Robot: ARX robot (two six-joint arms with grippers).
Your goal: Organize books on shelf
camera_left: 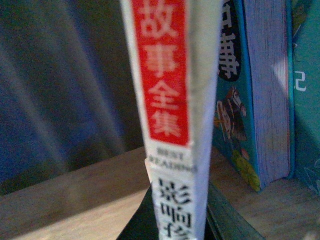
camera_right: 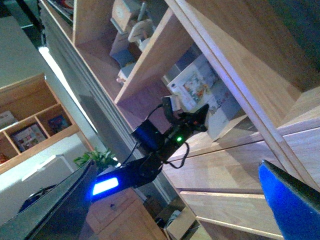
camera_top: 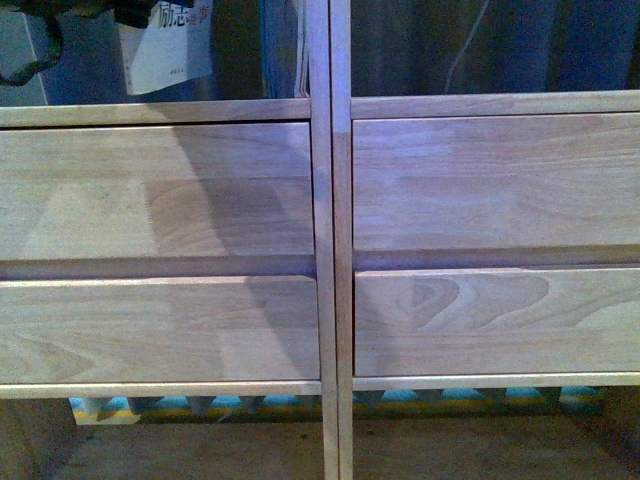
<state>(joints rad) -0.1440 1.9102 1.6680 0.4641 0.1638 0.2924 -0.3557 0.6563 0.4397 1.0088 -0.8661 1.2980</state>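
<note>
Four plain drawer fronts (camera_top: 160, 190) fill most of the light-wood bookcase (camera_top: 330, 250) from where I stand, and the work is in the open compartment above the top-left one. The left arm (camera_right: 150, 167) reaches into that compartment from the left, wrist bent towards the back, cables trailing off it. Near the central upright (camera_top: 320, 60) stands the thicker teal-covered book (camera_left: 267, 100), upright on the shelf board (camera_left: 75, 200) with its page edges facing out. Just beside it, on the side away from the upright, is the thin paperback (camera_left: 172, 100), white spine with a red panel, leaning a little. The left gripper (camera_right: 192, 117) is clamped on its lower end, one dark finger on each side of the spine. I cannot tell whether its bottom edge touches the board. The right gripper (camera_right: 170, 215) hangs back in front of the drawers, jaws wide apart with nothing between them.

To my eye the step is seating the paperback against its neighbour. It would go best by squaring the spine upright, sliding it along the board until the covers meet, and only then letting go, since so thin a book will topple if left leaning
</note>
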